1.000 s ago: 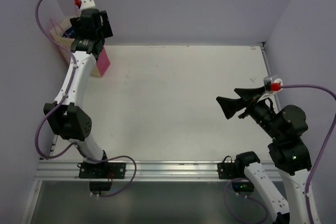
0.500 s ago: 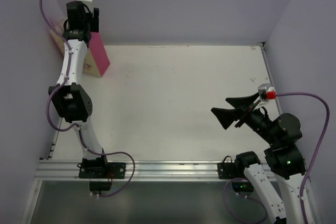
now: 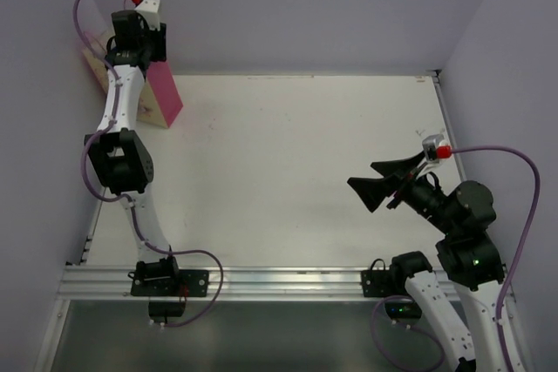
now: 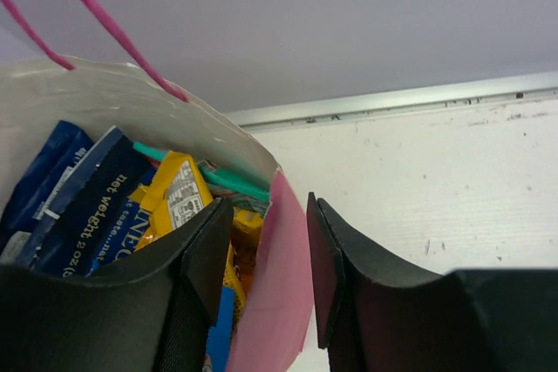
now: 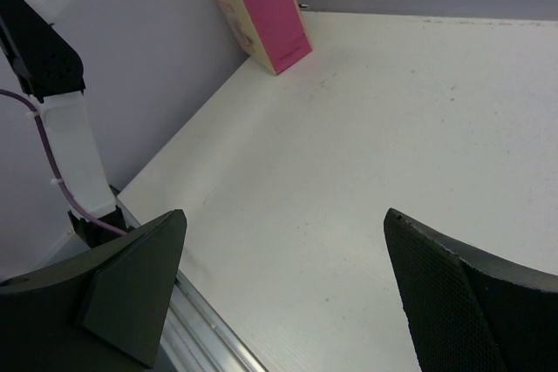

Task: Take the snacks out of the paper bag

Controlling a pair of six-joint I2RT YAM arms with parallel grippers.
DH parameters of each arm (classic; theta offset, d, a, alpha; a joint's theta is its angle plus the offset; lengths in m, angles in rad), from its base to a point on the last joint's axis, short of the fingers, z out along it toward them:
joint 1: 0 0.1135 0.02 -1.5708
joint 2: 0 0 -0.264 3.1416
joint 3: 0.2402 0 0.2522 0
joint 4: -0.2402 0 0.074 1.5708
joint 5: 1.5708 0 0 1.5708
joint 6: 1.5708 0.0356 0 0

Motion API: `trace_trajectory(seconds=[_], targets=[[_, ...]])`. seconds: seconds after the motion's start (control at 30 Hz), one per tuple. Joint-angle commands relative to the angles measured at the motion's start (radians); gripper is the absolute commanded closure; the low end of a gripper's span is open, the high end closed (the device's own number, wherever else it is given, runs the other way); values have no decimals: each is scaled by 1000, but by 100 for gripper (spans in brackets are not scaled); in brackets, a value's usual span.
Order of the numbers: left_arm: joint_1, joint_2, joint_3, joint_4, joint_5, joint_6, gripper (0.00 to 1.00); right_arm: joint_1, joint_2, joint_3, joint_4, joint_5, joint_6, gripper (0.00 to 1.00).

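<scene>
left wrist view: left gripper [image 4: 268,205] jaws apart, straddling the pink side wall of the pink-and-cream paper gift bag [image 4: 279,302], glossy snack packets [image 4: 87,206] inside. bag stands in the far-left corner of the white table [image 3: 305,145], lilac walls [image 3: 35,128] close, table surface extending rightward; long axis vertical, mouth up. right gripper [image 5: 283,215] gapes wide

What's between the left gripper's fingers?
The paper bag, its pink side wall, in the left wrist view: one finger inside beside the snacks, the other outside.

Glossy snacks [image 4: 83,206] fill a matt paper bag [image 4: 277,294] on a scuffed white table [image 4: 436,189].
</scene>
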Motion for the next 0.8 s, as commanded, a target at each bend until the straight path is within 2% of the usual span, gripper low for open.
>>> trace_trajectory(seconds=[0.0,0.1,0.2,0.3,0.33,0.5,0.67,0.77], targets=[[-1,-3,46,-23,72,-27,54,3,-3,-3,33,-9,7,1],[-1,-17,43,-38,99,-31,62,3,-5,-10,34,-10,5,1],[-2,-30,32,-41,113,-36,76,3,-11,-20,37,-9,7,1],[-10,-61,17,-48,139,-40,97,3,-24,-24,40,-1,-1,1],[-20,-75,3,-55,136,-39,100,3,-27,-21,41,0,-4,1],[-88,-190,-86,-75,121,-63,100,3,-46,-23,51,7,-18,1],[-244,-357,-215,-153,104,-123,100,3,-72,-21,56,16,-45,1],[-356,-447,-324,-189,141,-189,100,3,-93,-21,54,30,-61,1]])
